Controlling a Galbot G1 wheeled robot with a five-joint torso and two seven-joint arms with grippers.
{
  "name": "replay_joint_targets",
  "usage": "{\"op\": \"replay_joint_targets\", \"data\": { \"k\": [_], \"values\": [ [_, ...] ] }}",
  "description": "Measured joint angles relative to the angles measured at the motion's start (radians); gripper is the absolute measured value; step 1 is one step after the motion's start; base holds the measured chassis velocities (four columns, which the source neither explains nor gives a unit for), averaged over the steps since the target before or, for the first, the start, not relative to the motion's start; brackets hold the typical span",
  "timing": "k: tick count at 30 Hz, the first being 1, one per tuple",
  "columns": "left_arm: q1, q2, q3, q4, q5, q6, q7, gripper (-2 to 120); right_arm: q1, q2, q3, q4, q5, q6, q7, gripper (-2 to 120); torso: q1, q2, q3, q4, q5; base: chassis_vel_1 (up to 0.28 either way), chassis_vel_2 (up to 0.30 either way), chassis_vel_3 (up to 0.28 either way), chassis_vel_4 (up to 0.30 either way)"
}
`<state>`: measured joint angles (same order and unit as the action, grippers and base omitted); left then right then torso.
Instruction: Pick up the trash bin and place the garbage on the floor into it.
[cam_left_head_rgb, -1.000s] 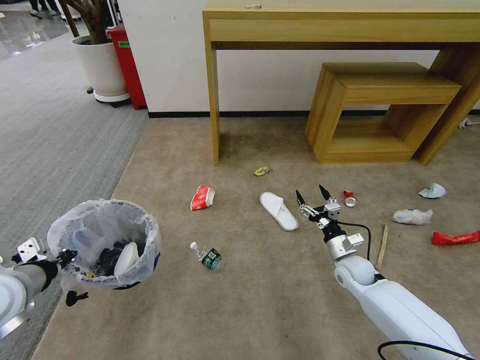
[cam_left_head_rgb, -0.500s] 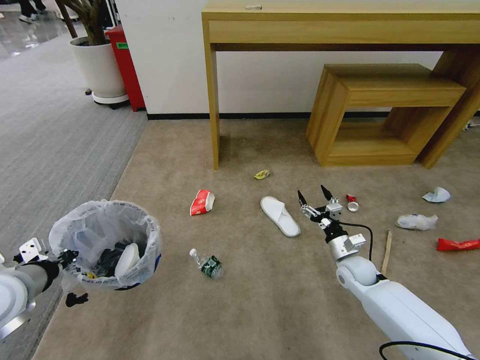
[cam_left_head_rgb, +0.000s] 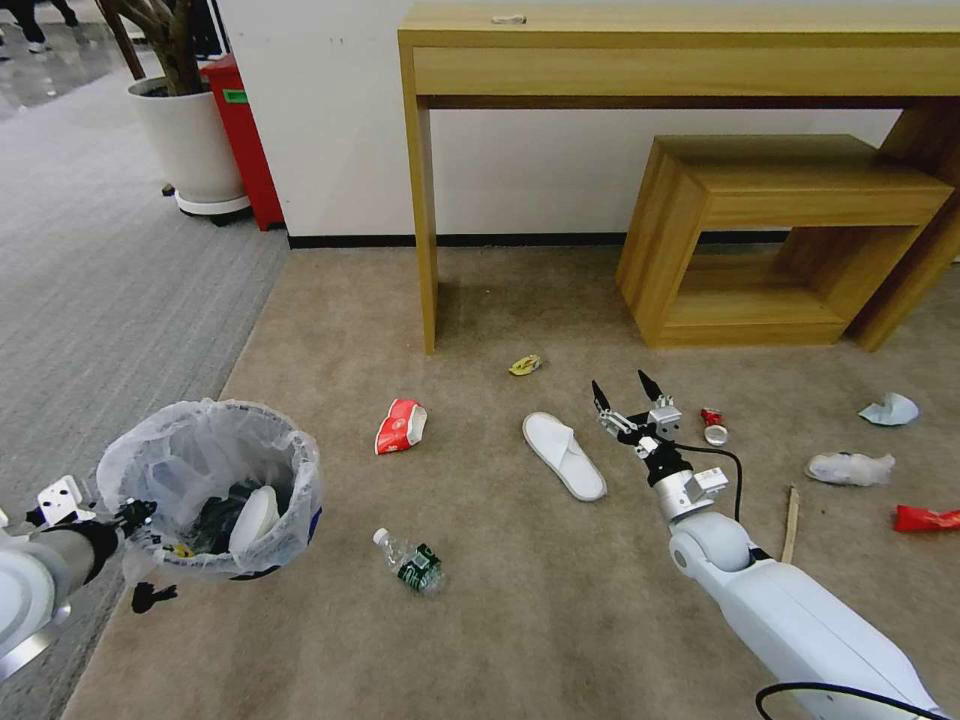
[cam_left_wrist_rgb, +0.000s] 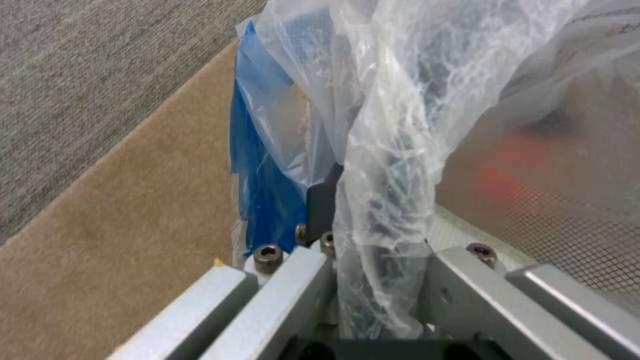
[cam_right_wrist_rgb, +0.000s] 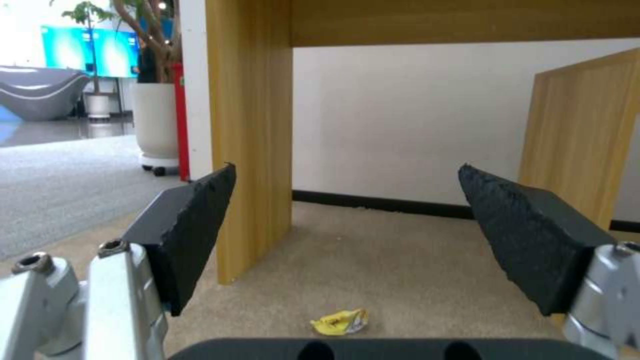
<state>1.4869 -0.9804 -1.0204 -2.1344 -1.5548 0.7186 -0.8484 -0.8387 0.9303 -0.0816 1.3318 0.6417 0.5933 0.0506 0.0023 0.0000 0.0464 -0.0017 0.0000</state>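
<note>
In the head view my left gripper (cam_left_head_rgb: 135, 515) is shut on the rim of the trash bin (cam_left_head_rgb: 210, 485), held above the floor (cam_left_head_rgb: 520, 640) at the lower left. The bin's white liner (cam_left_wrist_rgb: 400, 125) and blue base (cam_left_wrist_rgb: 263, 165) show in the left wrist view. My right gripper (cam_left_head_rgb: 622, 385) hangs open and empty, just right of a white slipper (cam_left_head_rgb: 563, 455). Other garbage lies around: a red-white carton (cam_left_head_rgb: 402, 425), a crushed bottle (cam_left_head_rgb: 410, 560), a yellow wrapper (cam_left_head_rgb: 524, 365) (cam_right_wrist_rgb: 340, 321), a red can (cam_left_head_rgb: 712, 425), a wooden stick (cam_left_head_rgb: 791, 510), a tissue (cam_left_head_rgb: 850, 467) and a red wrapper (cam_left_head_rgb: 925, 518).
A wooden desk (cam_left_head_rgb: 420, 200) stands against the wall with a low wooden stool (cam_left_head_rgb: 700, 250) under it. Its leg (cam_right_wrist_rgb: 250, 140) is well ahead and to the left of the right gripper. A potted plant (cam_left_head_rgb: 190, 140) and a red box (cam_left_head_rgb: 240, 130) stand on the grey striped carpet (cam_left_head_rgb: 110, 300) at the left.
The whole picture has slid downward, so the camera has moved and the litter lies closer. Both arms hold the same pose; the bin stays gripped and the right gripper stays open.
</note>
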Motion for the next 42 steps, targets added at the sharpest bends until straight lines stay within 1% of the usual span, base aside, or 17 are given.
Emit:
{"op": "replay_joint_targets", "data": {
  "k": [21, 26, 30, 32, 34, 36, 38, 39, 40, 42],
  "values": [
    [0.006, -0.006, 0.002, -0.009, 0.010, -0.003, 0.003, 0, -0.005, 0.001, 0.001, 0.005, -0.008, 0.007, 0.000, 86, 0.000, 0.000, 0.000, -0.0001, -0.0001, -0.089, 0.086, 0.089, -0.088],
    [0.006, -0.008, 0.004, -0.011, 0.013, -0.003, 0.003, 0, -0.006, 0.001, 0.001, 0.005, -0.014, 0.014, -0.001, 86, 0.000, 0.000, 0.000, 0.0002, -0.0001, -0.039, 0.055, 0.055, -0.056],
    [0.007, -0.008, 0.003, -0.013, 0.013, -0.004, 0.004, 0, -0.006, 0.002, 0.000, 0.005, -0.019, 0.018, -0.001, 86, 0.000, 0.000, 0.000, -0.0003, 0.0001, 0.000, 0.000, 0.000, 0.000],
    [0.009, -0.008, 0.002, -0.014, 0.013, -0.004, 0.004, 0, -0.006, 0.005, -0.001, 0.002, -0.025, 0.030, -0.004, 86, 0.000, 0.000, 0.000, -0.0001, -0.0001, 0.000, 0.000, 0.000, 0.000],
    [0.009, -0.006, 0.002, -0.014, 0.013, -0.004, 0.004, 0, -0.007, 0.005, -0.010, -0.001, -0.040, 0.042, -0.009, 90, 0.000, 0.000, 0.000, 0.0000, 0.0000, 0.000, 0.000, 0.000, 0.000],
    [0.008, -0.004, 0.002, -0.014, 0.012, -0.004, 0.005, 0, -0.009, 0.002, -0.019, -0.002, -0.048, 0.044, -0.014, 91, 0.000, 0.000, 0.000, 0.0000, -0.0001, 0.000, 0.000, 0.000, 0.000],
    [0.007, 0.001, 0.003, -0.012, 0.011, -0.004, 0.005, 0, -0.010, -0.010, -0.044, -0.005, -0.061, 0.053, -0.033, 93, 0.000, 0.000, 0.000, -0.0001, 0.0001, 0.000, 0.000, 0.000, 0.000],
    [0.007, 0.004, 0.006, -0.009, 0.012, -0.004, 0.005, 0, -0.010, -0.021, -0.068, -0.007, -0.066, 0.064, -0.060, 95, 0.000, 0.000, 0.000, -0.0001, -0.0001, 0.000, 0.000, 0.000, 0.000],
    [0.007, 0.004, 0.006, -0.009, 0.012, -0.004, 0.005, 0, -0.010, -0.021, -0.068, -0.007, -0.066, 0.064, -0.060, 95, 0.000, 0.000, 0.000, -0.0001, -0.0001, 0.000, 0.000, 0.000, 0.000],
    [0.007, 0.007, 0.014, -0.003, 0.015, -0.004, 0.006, 0, -0.010, -0.040, -0.111, -0.008, -0.067, 0.082, -0.118, 97, 0.000, 0.000, 0.000, -0.0001, 0.0000, 0.000, 0.000, 0.000, 0.000]
  ]
}}
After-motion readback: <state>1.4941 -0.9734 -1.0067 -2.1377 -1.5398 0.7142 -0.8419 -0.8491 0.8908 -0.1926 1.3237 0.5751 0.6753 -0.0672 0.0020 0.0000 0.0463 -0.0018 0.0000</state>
